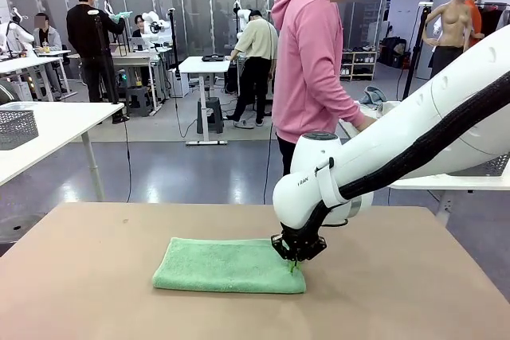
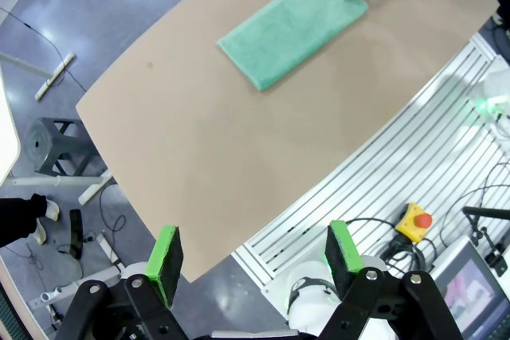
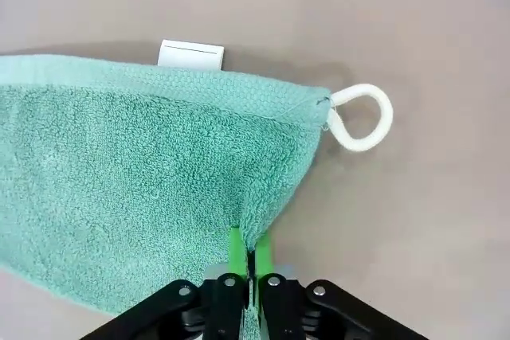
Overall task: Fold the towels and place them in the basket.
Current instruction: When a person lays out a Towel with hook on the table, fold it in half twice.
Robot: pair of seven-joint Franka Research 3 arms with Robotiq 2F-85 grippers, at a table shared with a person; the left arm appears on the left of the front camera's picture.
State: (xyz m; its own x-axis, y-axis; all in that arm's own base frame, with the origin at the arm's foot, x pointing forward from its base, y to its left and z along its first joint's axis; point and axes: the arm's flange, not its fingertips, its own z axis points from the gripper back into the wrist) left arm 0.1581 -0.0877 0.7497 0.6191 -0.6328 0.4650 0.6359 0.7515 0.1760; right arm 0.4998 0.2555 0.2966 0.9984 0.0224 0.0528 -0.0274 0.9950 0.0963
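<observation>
One green towel [image 1: 227, 265], white label [image 3: 191, 54] unreadable, is pinched in the right gripper [image 3: 249, 264]; the left gripper [image 2: 253, 256] stands open.

The right arm slopes down over the table [image 1: 96, 276], right gripper [image 1: 299, 259] pinched tight on the green towel [image 1: 223, 264]. The left gripper [image 2: 251, 254] hangs high by the table's edge, jaws spread.

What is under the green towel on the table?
The green towel lies on the brown table; a white label peeks from under its edge. Anything else beneath is covered.
</observation>
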